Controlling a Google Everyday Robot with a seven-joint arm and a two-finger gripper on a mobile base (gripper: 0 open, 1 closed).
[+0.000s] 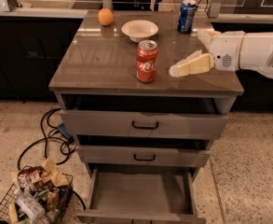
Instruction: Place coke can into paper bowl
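Note:
The red coke can (146,61) stands upright near the front middle of the cabinet top (98,64). The white paper bowl (139,30) sits behind it toward the back, and nothing shows in it. My gripper (176,70) reaches in from the right on a white arm (250,52). It hovers low over the top just right of the can, about a can's width away, and does not touch it.
An orange fruit (105,17) lies at the back left and a blue soda can (187,16) stands at the back right. Below the top are two shut drawers (144,124) and an open bottom drawer (140,190). Cables and a wire basket of snacks (33,197) lie on the floor at left.

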